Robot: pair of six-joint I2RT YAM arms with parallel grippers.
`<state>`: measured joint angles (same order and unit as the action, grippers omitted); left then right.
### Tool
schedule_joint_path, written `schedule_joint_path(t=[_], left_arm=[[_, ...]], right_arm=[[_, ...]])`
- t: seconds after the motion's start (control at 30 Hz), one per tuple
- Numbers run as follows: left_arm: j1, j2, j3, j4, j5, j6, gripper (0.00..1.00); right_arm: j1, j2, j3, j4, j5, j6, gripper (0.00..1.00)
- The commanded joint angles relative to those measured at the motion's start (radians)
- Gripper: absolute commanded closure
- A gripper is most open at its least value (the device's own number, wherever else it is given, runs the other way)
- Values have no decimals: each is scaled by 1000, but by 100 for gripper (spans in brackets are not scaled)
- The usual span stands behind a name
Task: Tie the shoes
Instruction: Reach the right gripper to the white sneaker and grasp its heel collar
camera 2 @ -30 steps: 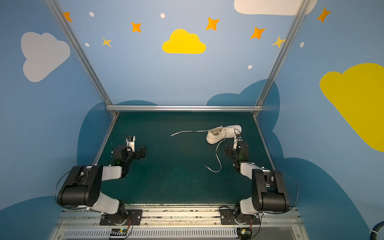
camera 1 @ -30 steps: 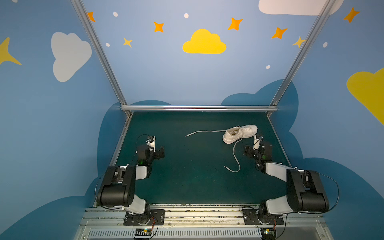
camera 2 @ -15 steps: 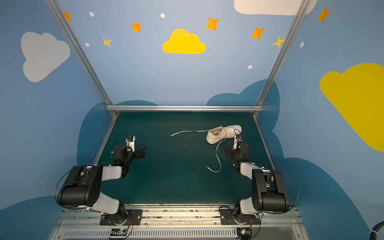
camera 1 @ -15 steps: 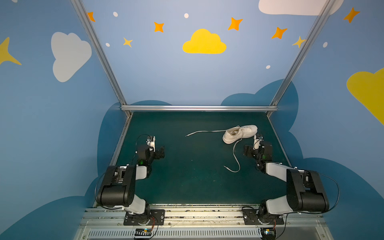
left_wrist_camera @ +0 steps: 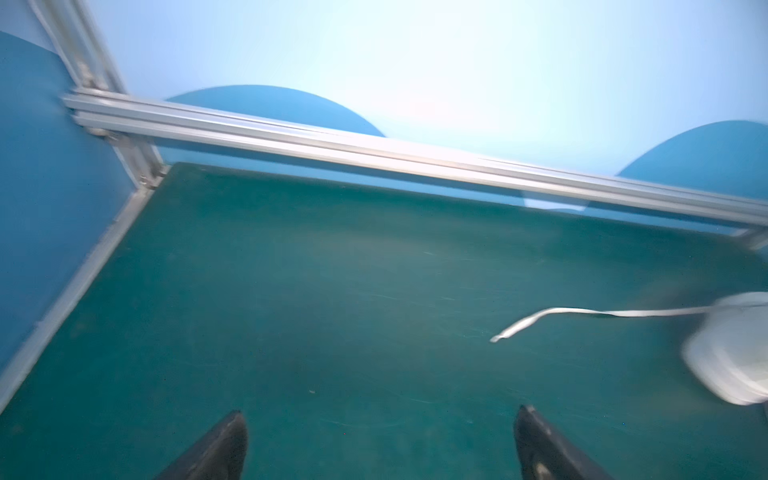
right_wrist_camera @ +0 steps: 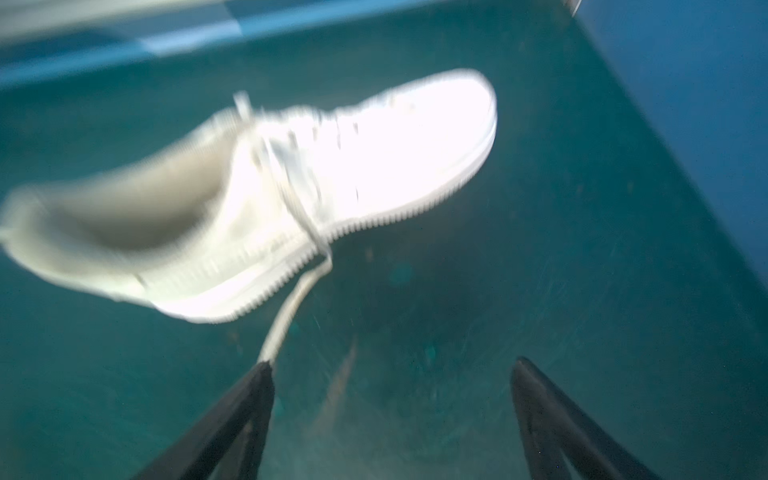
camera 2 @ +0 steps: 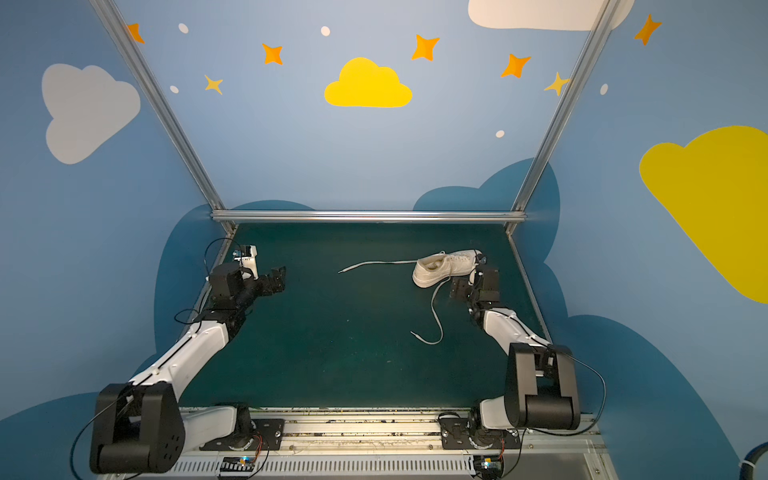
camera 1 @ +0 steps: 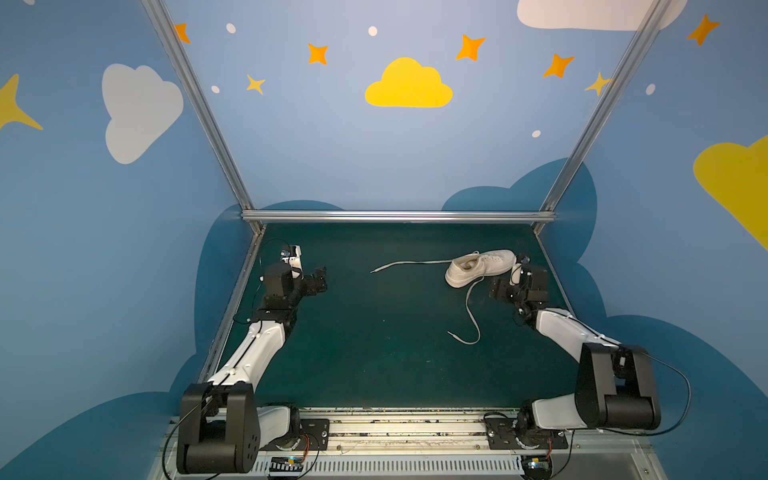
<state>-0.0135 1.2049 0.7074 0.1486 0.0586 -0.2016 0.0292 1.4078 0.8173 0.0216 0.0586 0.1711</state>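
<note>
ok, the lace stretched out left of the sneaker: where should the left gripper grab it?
Probably near its free tip, from above, jaws across the strip. That lace lies flat and nearly straight on the mat, tip pointing toward the open left gripper and well clear of the sneaker.

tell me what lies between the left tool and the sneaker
One loose lace, running from the sneaker toward the left tool; the rest is bare green mat. Both top views show it.
</note>
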Motion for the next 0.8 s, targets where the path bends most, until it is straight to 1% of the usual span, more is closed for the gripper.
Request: schedule_joint_path(t=[0.0, 0.07, 0.1, 0.13, 0.17, 0.23, 0.3, 0.37, 0.47, 0.67, 0.77], left_arm=[[-40, -28, 18, -156, 59, -118, 1], [-67, -28, 15, -138, 69, -162, 1], [-78, -20, 16, -128, 75, -184, 1], [-95, -9, 16, -114, 82, -211, 1], [-111, 7, 15, -94, 87, -227, 1], [-146, 42, 15, -65, 83, -235, 1], [-170, 81, 29, -62, 87, -247, 1], [-187, 118, 40, -44, 107, -270, 1], [-209, 157, 56, -37, 118, -281, 1], [-222, 206, 65, -38, 136, -301, 1], [-224, 209, 65, -45, 141, -296, 1]], right_arm=[[6, -42, 118, -305, -41, 142, 11], [5, -31, 164, -336, -61, 238, 11], [4, -17, 172, -307, -78, 258, 11], [2, 1, 172, -258, -110, 245, 11], [1, 22, 186, -243, -142, 263, 11], [0, 71, 255, -271, -199, 283, 11], [2, 131, 348, -339, -256, 275, 11], [9, 203, 468, -451, -298, 286, 11], [44, 297, 603, -559, -350, 273, 12], [153, 470, 863, -779, -320, 204, 12], [193, 552, 973, -874, -280, 173, 15]])
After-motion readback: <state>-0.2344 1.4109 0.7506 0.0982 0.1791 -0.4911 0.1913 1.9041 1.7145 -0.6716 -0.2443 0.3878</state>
